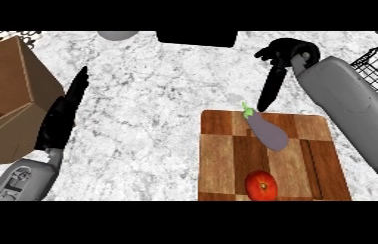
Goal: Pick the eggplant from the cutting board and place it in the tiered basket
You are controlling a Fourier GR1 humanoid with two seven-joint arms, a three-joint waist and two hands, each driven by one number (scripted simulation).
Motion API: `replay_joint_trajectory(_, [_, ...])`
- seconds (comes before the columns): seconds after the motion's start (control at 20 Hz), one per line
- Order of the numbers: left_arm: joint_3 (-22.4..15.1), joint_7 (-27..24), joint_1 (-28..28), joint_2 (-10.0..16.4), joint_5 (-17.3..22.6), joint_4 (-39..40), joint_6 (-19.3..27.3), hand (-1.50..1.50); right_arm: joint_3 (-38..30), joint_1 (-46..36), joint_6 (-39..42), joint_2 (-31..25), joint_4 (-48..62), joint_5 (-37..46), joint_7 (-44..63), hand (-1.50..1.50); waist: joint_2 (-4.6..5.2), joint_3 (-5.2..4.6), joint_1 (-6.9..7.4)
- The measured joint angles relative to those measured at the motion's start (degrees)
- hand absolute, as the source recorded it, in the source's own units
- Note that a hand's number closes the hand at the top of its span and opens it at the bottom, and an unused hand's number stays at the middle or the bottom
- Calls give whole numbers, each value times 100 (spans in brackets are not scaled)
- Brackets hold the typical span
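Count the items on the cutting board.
2: eggplant at the far edge of the cutting board, tomato at its near end, which is cropped; more may be hidden.

My left robot hand [62,115] shows at the left, fingers straight and together, pointing up from my grey left forearm [26,180] in the lower corner. My right robot hand [289,49] is upper right, fingers stretched straight downward, thumb bent aside, my grey right forearm [343,98] slanting behind it.

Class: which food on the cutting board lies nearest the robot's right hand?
The purple eggplant, at the board's far end beside the right hand; the red tomato lies at its near edge.
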Motion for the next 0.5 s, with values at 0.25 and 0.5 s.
replay_joint_trajectory(0.25, [-5, 18, -23, -75, -74, 56, 64, 0, 371, -627, 249, 494, 1042, -102, 95, -150, -10, 8, -48])
replay_joint_trajectory(0.5, [79, -15, -8, -74, -55, 100, 42, 0, 593, -1051, 443, 984, 2077, -230, 195, -150, -26, 12, -113])
